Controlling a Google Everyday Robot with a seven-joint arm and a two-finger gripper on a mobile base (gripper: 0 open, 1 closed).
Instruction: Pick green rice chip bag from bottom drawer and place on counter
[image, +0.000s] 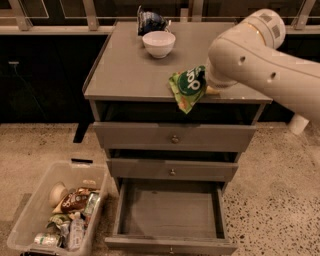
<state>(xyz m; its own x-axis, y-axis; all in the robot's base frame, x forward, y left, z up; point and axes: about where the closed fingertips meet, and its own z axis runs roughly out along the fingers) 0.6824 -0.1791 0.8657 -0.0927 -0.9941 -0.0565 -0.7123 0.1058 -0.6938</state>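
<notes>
Above the front edge of the flat grey cabinet counter (130, 70): small bright green foil rice chip bag (190, 86), clamped in the white arm's two-finger gripper (205, 87) (held clear, apparently for setting down). Deep grey bottom drawer (170, 210) stands open, empty.

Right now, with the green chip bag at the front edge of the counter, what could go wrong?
1. The green rice chip bag hangs across the front edge of the counter, next to the gripper. Set down here, it might slide off toward the open bottom drawer.
2. Reaching much deeper could nudge the white bowl at the back.
3. The open drawer juts out, so the base might bump it.
</notes>
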